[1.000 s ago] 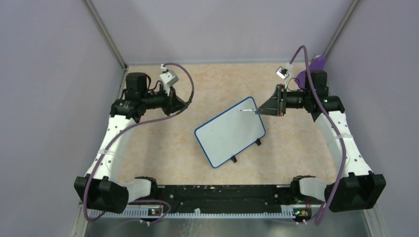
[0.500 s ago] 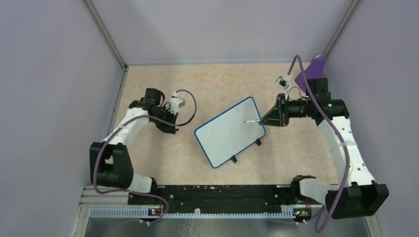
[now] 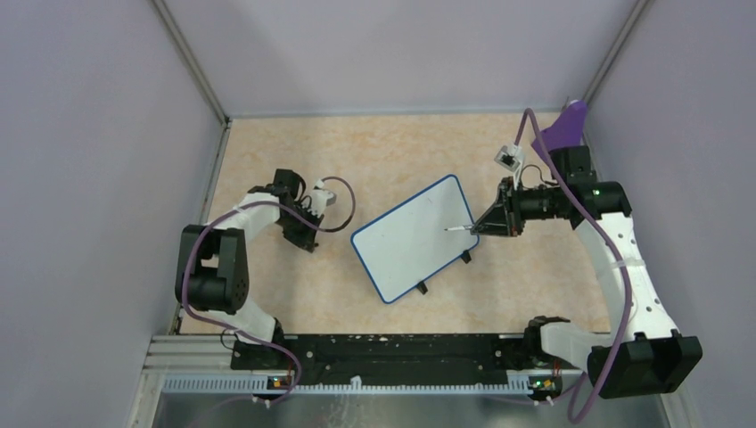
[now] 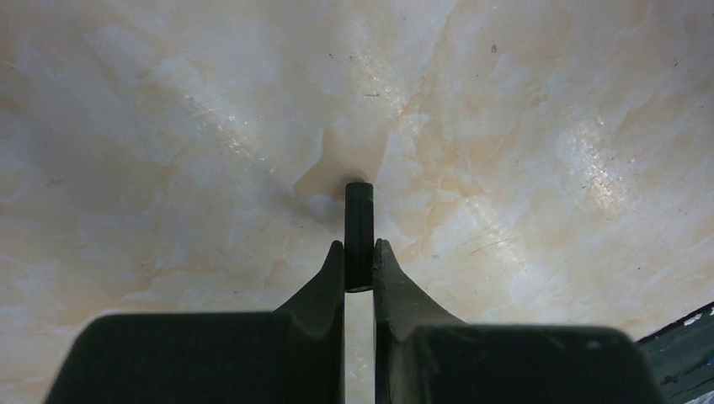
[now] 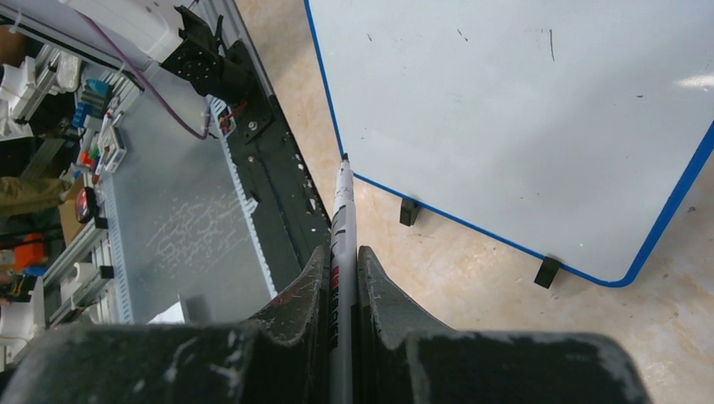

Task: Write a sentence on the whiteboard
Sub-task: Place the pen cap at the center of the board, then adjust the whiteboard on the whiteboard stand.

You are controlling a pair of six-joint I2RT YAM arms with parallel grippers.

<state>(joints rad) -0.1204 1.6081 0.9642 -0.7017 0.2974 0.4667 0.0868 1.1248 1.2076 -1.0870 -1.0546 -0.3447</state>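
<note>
The whiteboard (image 3: 414,236) lies tilted in the middle of the table, blue-rimmed, with two black feet on its near right edge. No sentence shows on it; in the right wrist view the whiteboard (image 5: 522,109) carries only a few tiny dark specks. My right gripper (image 3: 482,225) is shut on a white marker (image 5: 342,210), whose tip is over the board's right part. I cannot tell if the tip touches. My left gripper (image 3: 304,234) is low over bare table left of the board. In its wrist view the left gripper (image 4: 359,246) is shut on a small black cap (image 4: 359,220).
A purple scoop (image 3: 563,125) stands in the far right corner behind the right arm. Lilac walls close in the left, right and back. A black rail (image 3: 392,349) with the arm bases runs along the near edge.
The left arm has folded back, bringing its gripper nearer and down to the table left of the board. The right gripper moved the marker slightly nearer along the board's right side.
</note>
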